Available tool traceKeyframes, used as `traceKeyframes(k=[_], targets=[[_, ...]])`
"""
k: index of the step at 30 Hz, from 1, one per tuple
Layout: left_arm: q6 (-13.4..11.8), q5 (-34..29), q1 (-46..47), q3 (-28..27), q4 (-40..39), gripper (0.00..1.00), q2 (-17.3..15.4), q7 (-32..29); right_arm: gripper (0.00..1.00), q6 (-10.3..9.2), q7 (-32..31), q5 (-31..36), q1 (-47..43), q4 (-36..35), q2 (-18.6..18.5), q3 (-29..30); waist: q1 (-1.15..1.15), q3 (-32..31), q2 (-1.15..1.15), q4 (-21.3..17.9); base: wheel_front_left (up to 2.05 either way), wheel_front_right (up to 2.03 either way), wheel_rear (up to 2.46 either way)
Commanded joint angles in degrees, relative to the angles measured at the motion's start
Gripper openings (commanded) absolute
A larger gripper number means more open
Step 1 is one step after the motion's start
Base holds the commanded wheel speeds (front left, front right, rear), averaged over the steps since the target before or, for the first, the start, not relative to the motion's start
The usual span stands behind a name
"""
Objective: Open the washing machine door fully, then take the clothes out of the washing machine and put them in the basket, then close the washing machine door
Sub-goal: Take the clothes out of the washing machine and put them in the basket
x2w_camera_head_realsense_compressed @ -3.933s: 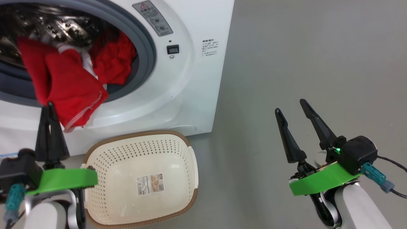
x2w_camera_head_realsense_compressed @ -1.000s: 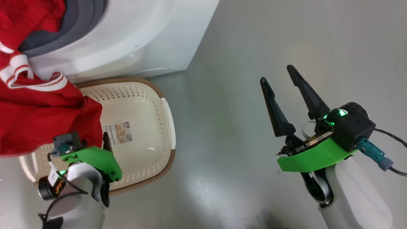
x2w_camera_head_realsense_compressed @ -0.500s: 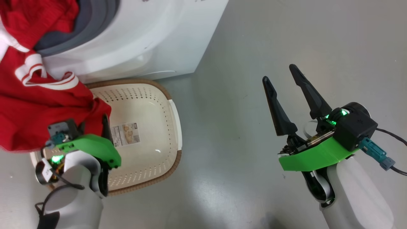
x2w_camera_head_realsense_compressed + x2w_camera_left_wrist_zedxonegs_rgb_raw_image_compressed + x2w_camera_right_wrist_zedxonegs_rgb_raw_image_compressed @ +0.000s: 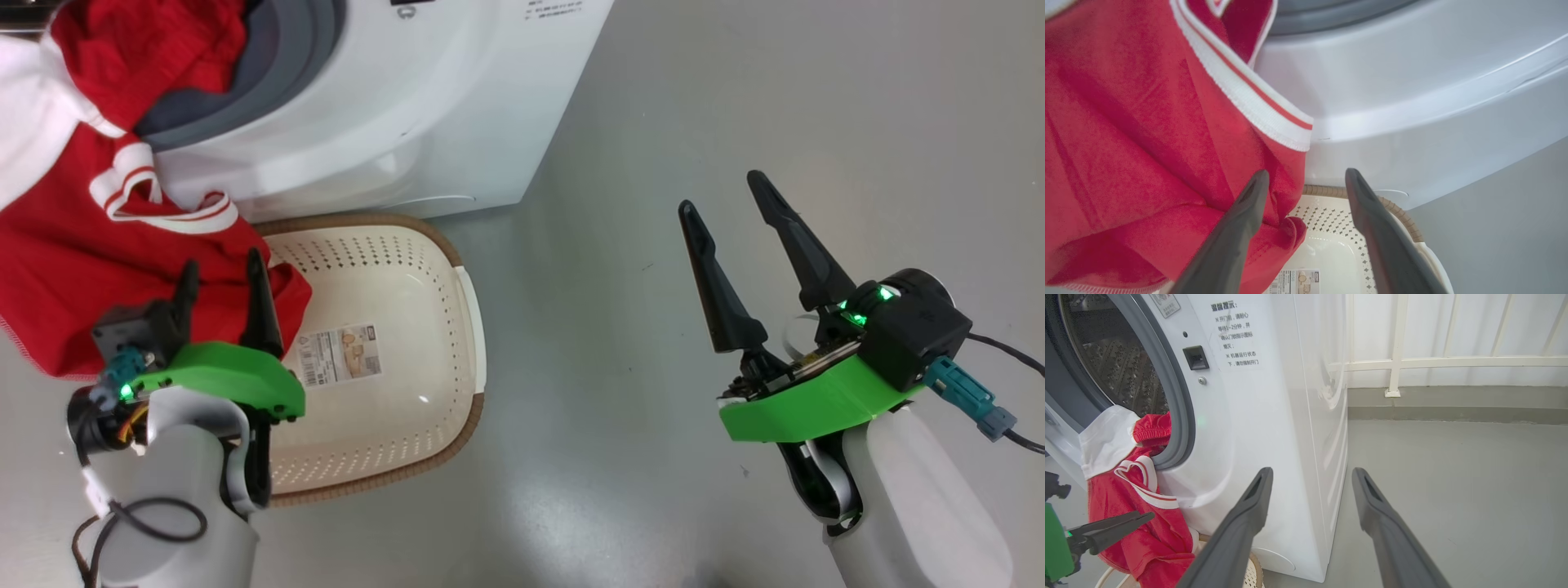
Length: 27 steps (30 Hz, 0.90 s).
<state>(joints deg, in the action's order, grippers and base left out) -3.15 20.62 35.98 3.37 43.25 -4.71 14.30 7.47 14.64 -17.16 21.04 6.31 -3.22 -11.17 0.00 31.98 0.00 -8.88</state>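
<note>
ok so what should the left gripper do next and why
Probably close the left gripper on the clothes higher up and pull them down into the basket: its jaws are open beside the fabric, which hangs from the washing machine opening with its upper end inside.

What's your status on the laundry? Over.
Left gripper open by clothes; right gripper open, clear. Clothes hang from washer over basket, not fully out. Nothing blocking basket.

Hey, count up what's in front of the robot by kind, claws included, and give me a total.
Washing machine: 1
Basket: 1
Red clothes, one hanging bundle, pieces not separable: 1
Claws, left claw and right claw: 2
Total: 5
</note>
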Motion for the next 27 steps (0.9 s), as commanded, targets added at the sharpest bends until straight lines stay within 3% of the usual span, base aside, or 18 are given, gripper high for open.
traceKeyframes(k=[1, 13, 27], targets=[[-1.1, -1.3, -2.9, -1.8, -4.7, 1.00, -1.7, 0.7, 1.00, 0.02, 0.4, 0.2, -1.7, -1.3, 0.3, -0.7, 0.00, -0.3, 0.00, 0.3, 0.00, 0.00, 0.00], [-4.5, -6.6, -12.8, -1.7, -28.4, 1.00, -2.2, 0.7, 1.00, 0.02, 0.4, 0.4, -2.4, -1.4, 0.3, -0.2, 0.00, -1.8, 0.00, 0.4, 0.00, 0.00, 0.00], [-10.3, -12.2, -21.3, -0.5, -46.1, 1.00, -3.9, -3.3, 1.00, 0.02, 0.4, 0.8, -3.4, -1.6, 0.3, 0.5, 0.00, -2.9, 0.00, 0.9, 0.00, 0.00, 0.00]])
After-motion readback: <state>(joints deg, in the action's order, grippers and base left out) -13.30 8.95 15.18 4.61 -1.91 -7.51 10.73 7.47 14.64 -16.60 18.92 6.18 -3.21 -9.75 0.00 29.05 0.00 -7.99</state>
